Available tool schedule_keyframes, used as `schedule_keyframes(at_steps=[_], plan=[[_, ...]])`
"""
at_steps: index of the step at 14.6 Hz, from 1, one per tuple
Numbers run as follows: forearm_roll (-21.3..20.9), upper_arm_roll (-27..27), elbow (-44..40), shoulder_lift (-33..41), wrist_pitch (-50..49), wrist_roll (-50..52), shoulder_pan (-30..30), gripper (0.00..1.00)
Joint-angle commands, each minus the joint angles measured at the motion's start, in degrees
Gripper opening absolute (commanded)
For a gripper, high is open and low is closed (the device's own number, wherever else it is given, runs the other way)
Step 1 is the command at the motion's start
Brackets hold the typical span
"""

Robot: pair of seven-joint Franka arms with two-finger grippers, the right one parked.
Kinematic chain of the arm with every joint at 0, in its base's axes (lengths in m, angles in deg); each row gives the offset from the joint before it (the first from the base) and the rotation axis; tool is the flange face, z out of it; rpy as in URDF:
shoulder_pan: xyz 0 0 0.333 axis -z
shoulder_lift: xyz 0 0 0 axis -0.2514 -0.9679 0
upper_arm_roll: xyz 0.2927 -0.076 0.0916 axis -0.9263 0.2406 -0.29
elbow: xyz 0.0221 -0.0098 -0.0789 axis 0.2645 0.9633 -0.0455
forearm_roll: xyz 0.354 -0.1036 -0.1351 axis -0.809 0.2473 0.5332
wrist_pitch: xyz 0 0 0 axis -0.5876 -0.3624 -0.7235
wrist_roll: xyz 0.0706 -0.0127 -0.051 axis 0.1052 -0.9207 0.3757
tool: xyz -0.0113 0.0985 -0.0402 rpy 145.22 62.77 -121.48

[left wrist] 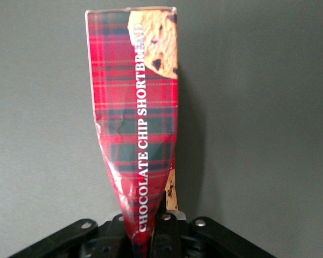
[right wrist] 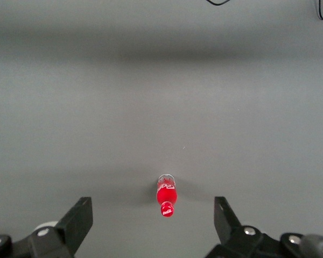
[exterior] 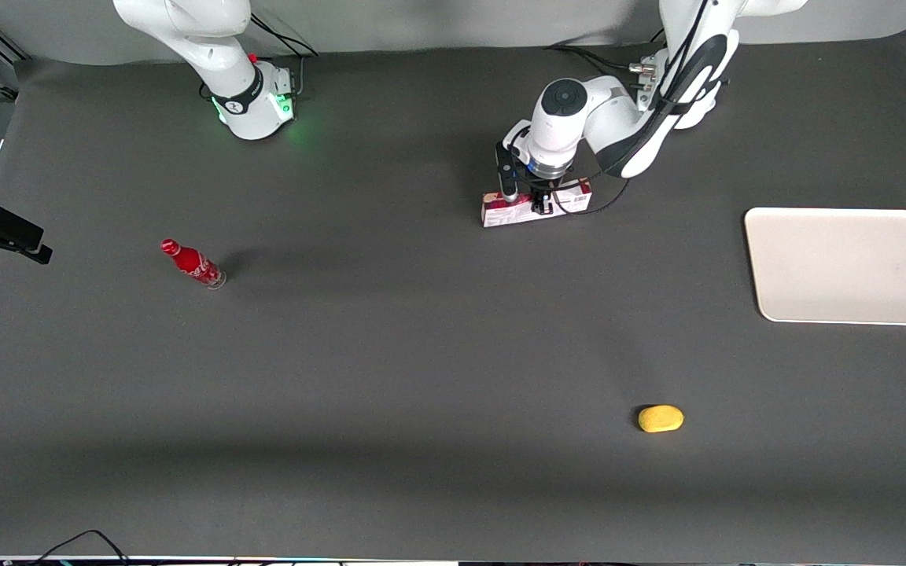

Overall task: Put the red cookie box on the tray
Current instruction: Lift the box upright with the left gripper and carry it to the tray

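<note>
Item: red cookie box (exterior: 535, 203), long slim carton, tartan red with cookie pictures and a white printed side panel
Location: near the table (exterior: 421, 354) edge at the arm bases, about midway along it, well apart from the tray (exterior: 846, 266)
Gripper (exterior: 533, 203): directly over the box's middle, jaws closed onto the carton; the wrist view shows the box (left wrist: 137, 134) pinched narrow where it enters the gripper
Stiffness: thin card, judged light and easily crushed; the walls buckle visibly under the squeeze
Surface: glossy print, likely somewhat slippery
Best hold: across the narrow width near mid-length, for balance, with modest force
Destination: tray, near the table's end by the working arm
Other stock: red bottle (exterior: 193, 264); yellow object (exterior: 661, 418)
</note>
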Motion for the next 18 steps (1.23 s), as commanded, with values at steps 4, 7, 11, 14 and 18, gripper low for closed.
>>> schedule_keyframes(at_steps=[4,7,11,14,18], plan=[[6.9,-0.2,-1.1,10.7,-6.1,3.2,-1.8,0.00],[15.2,-0.2,-9.4,14.3,-17.5,3.2,-3.2,0.00],[21.2,-5.6,-23.3,17.5,-33.5,6.7,-4.8,0.00],[22.8,-15.4,-32.1,17.8,-41.1,7.2,-4.9,0.00],[26.2,-30.2,-41.8,16.8,-44.9,6.9,-4.9,0.00]])
